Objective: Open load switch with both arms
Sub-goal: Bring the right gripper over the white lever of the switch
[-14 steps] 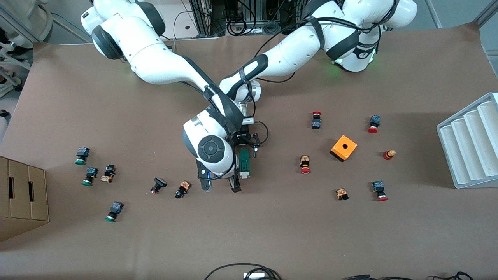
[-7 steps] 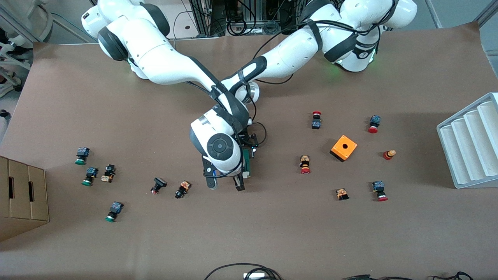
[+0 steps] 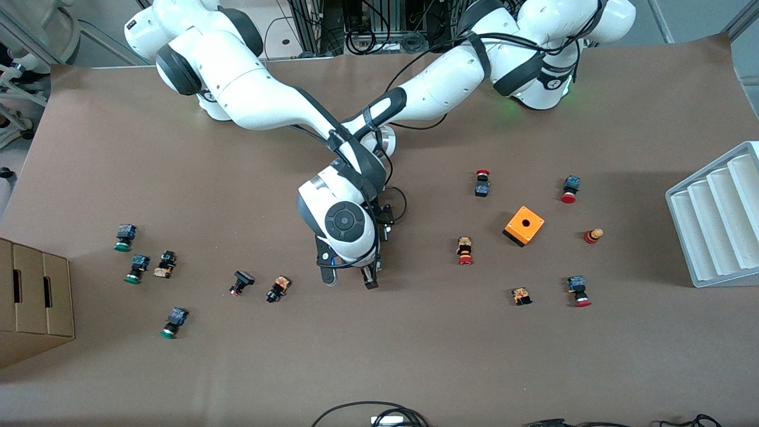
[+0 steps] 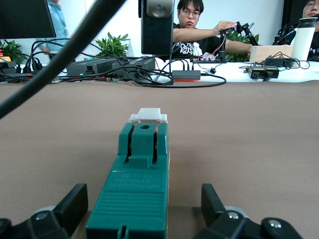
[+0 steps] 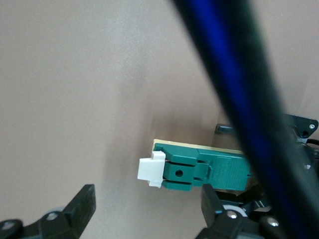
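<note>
- Green load switch flat on the brown tabletop near its middle, white block on one end; almost fully hidden under the right arm's wrist in the front view.
- Left tool low at the switch's plain end, fingers spread wide either side of the body, not touching it.
- Right tool over the white-block end, fingers wide apart, nothing held.
- Arms cross above the switch, right wrist on top.
- Orange box toward the left arm's end, red buttons scattered around it; green buttons toward the right arm's end.
</note>
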Available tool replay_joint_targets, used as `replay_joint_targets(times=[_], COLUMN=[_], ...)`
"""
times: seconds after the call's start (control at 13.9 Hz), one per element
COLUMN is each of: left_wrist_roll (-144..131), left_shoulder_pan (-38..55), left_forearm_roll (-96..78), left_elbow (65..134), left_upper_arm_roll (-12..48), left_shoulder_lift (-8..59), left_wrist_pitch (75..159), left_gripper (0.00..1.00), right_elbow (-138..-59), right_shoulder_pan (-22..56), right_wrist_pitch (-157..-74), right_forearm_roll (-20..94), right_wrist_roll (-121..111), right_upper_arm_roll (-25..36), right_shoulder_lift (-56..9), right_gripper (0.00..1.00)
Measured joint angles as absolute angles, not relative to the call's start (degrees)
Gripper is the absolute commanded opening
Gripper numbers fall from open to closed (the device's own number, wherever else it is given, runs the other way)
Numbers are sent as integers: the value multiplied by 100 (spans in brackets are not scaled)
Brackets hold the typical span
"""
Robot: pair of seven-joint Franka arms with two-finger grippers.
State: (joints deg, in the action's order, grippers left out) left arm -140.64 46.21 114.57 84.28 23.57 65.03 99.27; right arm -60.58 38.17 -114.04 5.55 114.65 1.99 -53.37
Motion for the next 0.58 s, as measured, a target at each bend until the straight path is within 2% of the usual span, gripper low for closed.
replay_joint_targets(times=[0.07,0.36,0.58], left_wrist_roll=[-14064,-14063,-14054], left_shoulder_pan=[4621,4621,4622], left_forearm_roll=[11457,11459,11516], left_elbow=[8427,8413,8409], left_upper_arm_roll=[2357,2357,2342], left_shoulder_lift=[6503,6507,6509], left_wrist_pitch=[9927,9927,9925], left_gripper=[99,78,69], right_elbow=[-6052,-6015,-6012], right_shoulder_pan=[3837,3852,3887], right_wrist_pitch=[-11457,-11775,-11903], right_forearm_roll=[555,555,555], right_wrist_roll=[11470,11563,11655], right_upper_arm_roll=[244,331,349], right_shoulder_lift=[-5375,-5514,-5623], right_gripper=[83,75,71])
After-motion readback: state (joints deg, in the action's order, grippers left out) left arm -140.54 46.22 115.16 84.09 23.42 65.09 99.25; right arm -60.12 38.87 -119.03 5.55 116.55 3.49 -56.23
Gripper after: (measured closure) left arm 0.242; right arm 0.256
